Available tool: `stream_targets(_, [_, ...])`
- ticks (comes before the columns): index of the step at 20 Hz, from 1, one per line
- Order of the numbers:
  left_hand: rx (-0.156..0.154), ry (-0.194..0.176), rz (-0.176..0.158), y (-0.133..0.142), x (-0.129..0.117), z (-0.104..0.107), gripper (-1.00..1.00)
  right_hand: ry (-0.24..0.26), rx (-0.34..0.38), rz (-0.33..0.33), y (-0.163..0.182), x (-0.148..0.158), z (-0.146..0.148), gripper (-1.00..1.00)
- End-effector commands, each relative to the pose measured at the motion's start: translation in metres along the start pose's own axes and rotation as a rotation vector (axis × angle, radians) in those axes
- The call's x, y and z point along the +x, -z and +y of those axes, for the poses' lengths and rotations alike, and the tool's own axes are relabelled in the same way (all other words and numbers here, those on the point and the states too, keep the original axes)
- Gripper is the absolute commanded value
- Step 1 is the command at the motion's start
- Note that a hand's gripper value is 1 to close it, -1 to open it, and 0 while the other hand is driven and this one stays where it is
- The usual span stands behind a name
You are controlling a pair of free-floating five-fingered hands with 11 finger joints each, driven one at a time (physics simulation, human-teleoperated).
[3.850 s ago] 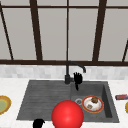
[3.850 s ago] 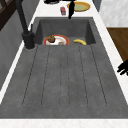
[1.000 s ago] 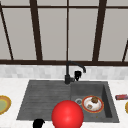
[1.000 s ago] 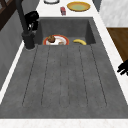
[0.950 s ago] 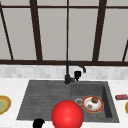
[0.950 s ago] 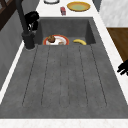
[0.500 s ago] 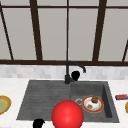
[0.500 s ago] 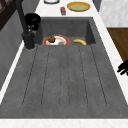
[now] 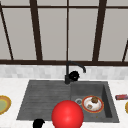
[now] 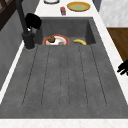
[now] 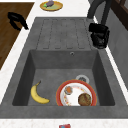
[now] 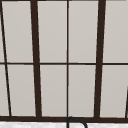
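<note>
My right hand (image 9: 73,75) is balled up against the black faucet (image 9: 67,75), just right of its stem, fingers curled at the handle. It appears as a dark lump above the faucet's base (image 10: 28,40) in the left side view, right hand (image 10: 32,21), and against the base in the right side view, right hand (image 11: 99,35). My left hand (image 9: 38,123) hangs off the sink's front edge, fingers loosely bent, holding nothing; left hand (image 11: 17,20) floats over the floor beside the counter.
In the basin (image 11: 50,72) lie a red-rimmed plate (image 11: 76,96) with food scraps and a banana (image 11: 37,93). A red ball (image 9: 67,115) fills the front centre. A yellow plate (image 9: 2,104) sits on the left counter, a small red packet (image 9: 121,96) on the right.
Since 3.9 s ago my right hand has closed up at the faucet. Over the last second that hand has shifted slightly left, towards the faucet's stem.
</note>
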Motion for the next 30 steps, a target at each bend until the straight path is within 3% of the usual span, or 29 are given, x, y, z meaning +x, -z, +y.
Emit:
stream_targets(1, [0.000, 0.000, 0.000, 0.000, 0.000, 0.000, 0.00, -0.037, 0.029, -0.025, -0.014, 0.014, -0.028, 1.00])
stream_targets(2, [0.000, 0.000, 0.000, 0.000, 0.000, 0.000, 0.00, -0.034, 0.047, -0.012, -0.016, 0.020, -0.023, 1.00])
stream_targets(3, [0.000, 0.000, 0.000, 0.000, 0.000, 0.000, 0.00, 0.007, 0.010, 0.011, -0.021, 0.019, -0.017, 1.00])
stream_targets(7, [0.000, 0.000, 0.000, 0.000, 0.000, 0.000, 0.00, 0.036, -0.010, 0.168, -0.017, 0.037, -0.009, 1.00])
stream_targets(10, [0.000, 0.000, 0.000, 0.000, 0.000, 0.000, 0.00, 0.014, -0.027, 0.241, -0.016, 0.044, -0.007, 1.00])
stream_targets(14, [0.000, 0.000, 0.000, 0.000, 0.000, 0.000, 0.00, -0.039, -0.059, 0.388, -0.025, 0.057, -0.011, 1.00])
stream_targets(21, [0.000, 0.000, 0.000, 0.000, 0.000, 0.000, 0.00, -0.060, -0.052, 0.376, -0.027, 0.058, -0.013, 1.00])
stream_targets(23, [0.000, 0.000, 0.000, 0.000, 0.000, 0.000, 0.00, -0.061, -0.074, 0.377, -0.027, 0.058, -0.011, 1.00])
stream_targets(27, [0.000, 0.000, 0.000, 0.000, 0.000, 0.000, 0.00, -0.121, -0.160, 0.389, -0.030, 0.062, -0.001, 1.00])
stream_targets(30, [0.000, 0.000, 0.000, 0.000, 0.000, 0.000, 0.00, -0.126, -0.188, 0.401, -0.034, 0.063, 0.002, 1.00])
